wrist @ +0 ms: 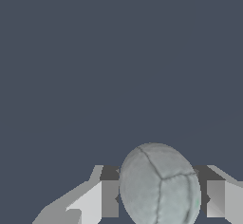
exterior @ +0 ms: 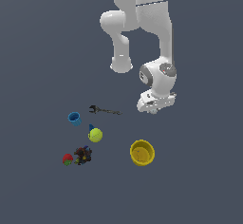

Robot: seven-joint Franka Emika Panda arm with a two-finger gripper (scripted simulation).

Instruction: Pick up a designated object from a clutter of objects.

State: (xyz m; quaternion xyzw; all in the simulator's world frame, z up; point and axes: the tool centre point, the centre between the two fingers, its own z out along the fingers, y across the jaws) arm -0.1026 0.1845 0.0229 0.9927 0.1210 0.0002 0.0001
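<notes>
A flat slate-grey floor [exterior: 38, 52] fills the scene, with no walls visible. The white arm [exterior: 142, 23] reaches down from twelve o'clock in the exterior view; its gripper [wrist: 159, 198] sits closed on the grey-white ball [wrist: 159, 190]. Apart from it, the yellow bowl [exterior: 142, 153] lies at five o'clock, and the wrench [exterior: 104, 110], tennis ball [exterior: 95, 135] and blue cup [exterior: 74, 118] lie toward seven.

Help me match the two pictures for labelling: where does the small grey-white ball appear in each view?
Exterior view: not visible; hidden under the gripper, right of the wrench.
Wrist view: the grey-white ball sits low between the fingers.
Shared landmark: the gripper.
</notes>
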